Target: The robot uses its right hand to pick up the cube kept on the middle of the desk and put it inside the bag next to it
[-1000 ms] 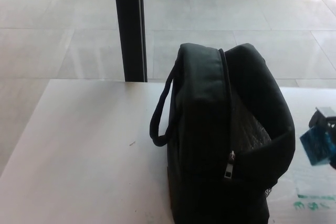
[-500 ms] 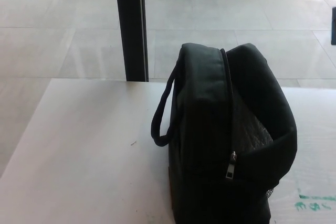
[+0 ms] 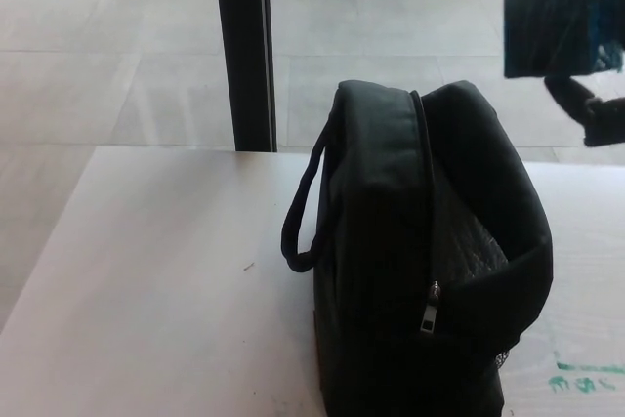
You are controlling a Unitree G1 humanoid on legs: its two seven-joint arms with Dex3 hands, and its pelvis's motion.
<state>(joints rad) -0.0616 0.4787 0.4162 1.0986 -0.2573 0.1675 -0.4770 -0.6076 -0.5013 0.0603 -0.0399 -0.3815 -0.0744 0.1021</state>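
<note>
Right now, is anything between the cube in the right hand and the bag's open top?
Nothing. In the head view the cube, held in the right hand, is up and right of the bag; only distant floor shows between them.

A black vertical post (image 3: 244, 46) was seen behind the white desk (image 3: 146, 280), over pale floor tiles (image 3: 98, 56); green markings (image 3: 584, 378) were printed at the desk's right.

The right hand (image 3: 591, 41) is running off the upper right edge, partly covering the cube (image 3: 559, 26). The bag (image 3: 430, 261) is being cut by the bottom edge, its interior lying in shadow.
</note>
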